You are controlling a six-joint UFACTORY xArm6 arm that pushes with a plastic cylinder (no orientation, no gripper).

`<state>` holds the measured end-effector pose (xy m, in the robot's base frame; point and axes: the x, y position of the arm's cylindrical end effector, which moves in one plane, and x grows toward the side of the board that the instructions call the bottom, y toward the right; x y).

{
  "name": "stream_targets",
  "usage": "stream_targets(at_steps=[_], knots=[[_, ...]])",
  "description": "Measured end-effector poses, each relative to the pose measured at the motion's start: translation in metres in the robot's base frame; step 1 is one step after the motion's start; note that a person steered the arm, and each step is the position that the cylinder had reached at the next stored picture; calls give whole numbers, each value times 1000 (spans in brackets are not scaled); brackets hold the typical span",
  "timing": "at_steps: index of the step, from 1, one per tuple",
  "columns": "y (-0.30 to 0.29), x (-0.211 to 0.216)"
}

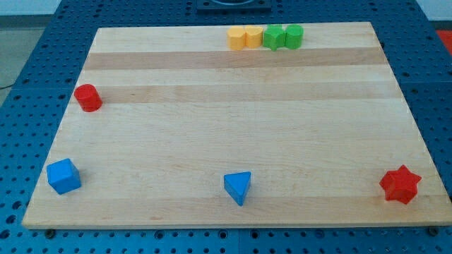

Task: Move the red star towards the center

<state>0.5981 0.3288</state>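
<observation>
The red star lies near the bottom right corner of the wooden board. My tip and the rod do not show in the camera view, so its place relative to the blocks cannot be told.
A red cylinder sits at the board's left edge. A blue cube is at the bottom left, a blue triangle at the bottom middle. At the top edge stand two yellow blocks and two green blocks in a row.
</observation>
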Motion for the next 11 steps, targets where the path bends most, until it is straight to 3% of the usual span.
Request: stream_targets(at_steps=[2,4,6,11], knots=[[-57,11],[-90,-30],[-144,-45],[-155,-37]])
